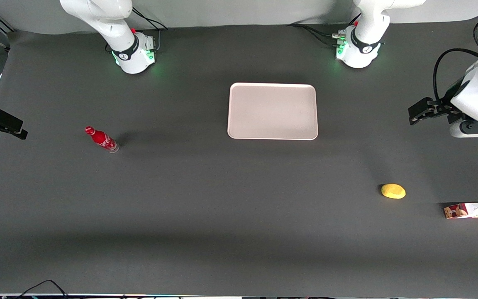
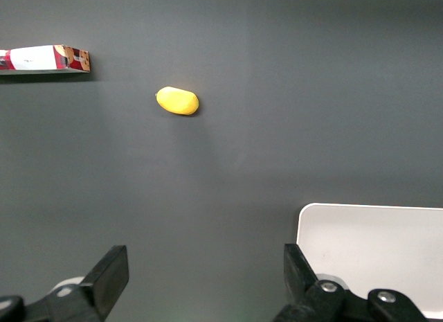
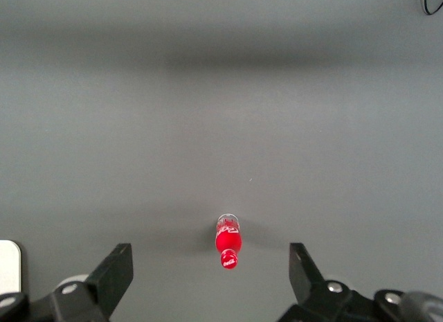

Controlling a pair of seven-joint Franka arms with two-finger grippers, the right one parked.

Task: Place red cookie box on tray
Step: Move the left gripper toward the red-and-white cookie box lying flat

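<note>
The red cookie box [image 1: 474,210] lies flat on the dark table at the working arm's end, cut off by the picture edge, nearer the front camera than my gripper. It also shows in the left wrist view [image 2: 46,59]. The pale pinkish-white tray [image 1: 272,111] lies flat in the middle of the table with nothing on it; one corner shows in the left wrist view [image 2: 374,246]. My left gripper [image 1: 418,113] hangs high at the working arm's end, apart from the box and the tray. It is open and holds nothing [image 2: 205,277].
A yellow lemon-like object [image 1: 393,191] lies between the tray and the box, and shows in the left wrist view [image 2: 177,101]. A small red soda bottle [image 1: 101,139] stands toward the parked arm's end. The arm bases [image 1: 357,45] stand farthest from the front camera.
</note>
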